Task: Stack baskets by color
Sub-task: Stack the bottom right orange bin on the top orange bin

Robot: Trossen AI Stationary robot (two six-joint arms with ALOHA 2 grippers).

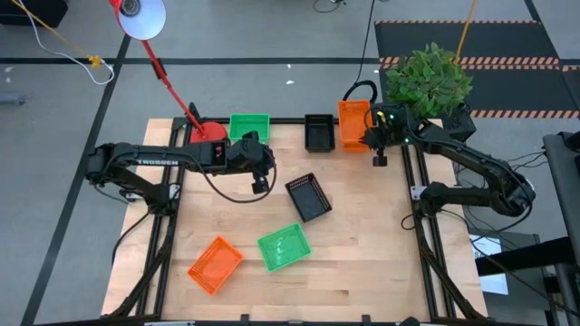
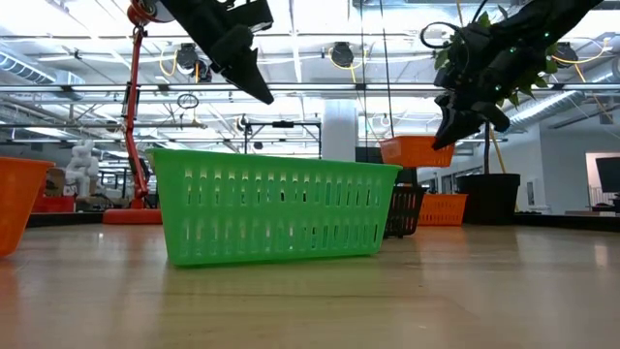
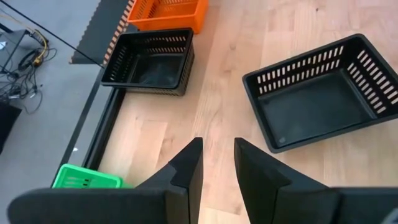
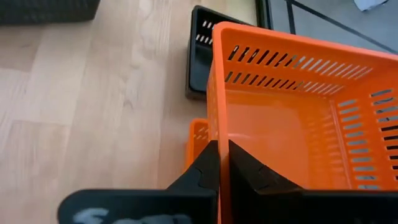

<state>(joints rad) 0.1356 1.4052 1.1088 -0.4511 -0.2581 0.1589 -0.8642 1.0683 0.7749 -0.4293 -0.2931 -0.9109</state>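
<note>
My right gripper [image 4: 224,163] is shut on an orange basket [image 1: 353,124] at the table's far right, held above a second orange basket [image 4: 198,140] that rests on the table. A black basket [image 1: 319,132] and a green basket [image 1: 249,125] sit along the far edge. My left gripper [image 3: 217,155] hovers nearly shut and holds nothing, above the table left of a loose black basket [image 1: 308,196]. A green basket [image 1: 284,247] and an orange basket [image 1: 216,264] lie nearer the front. My right gripper pinches one wall of the orange basket at its rim [image 4: 216,134], one finger inside the basket and one outside. The fingers slant down from the table's right side. The basket [image 2: 417,151] is lifted clear, roughly level and open side up.
A red lamp base [image 1: 210,132] and its stand are at the far left corner. A potted plant [image 1: 428,77] stands beyond the far right corner. Black frame rails [image 1: 410,195] run along the table's sides. Bare wood lies in the middle and at the near right.
</note>
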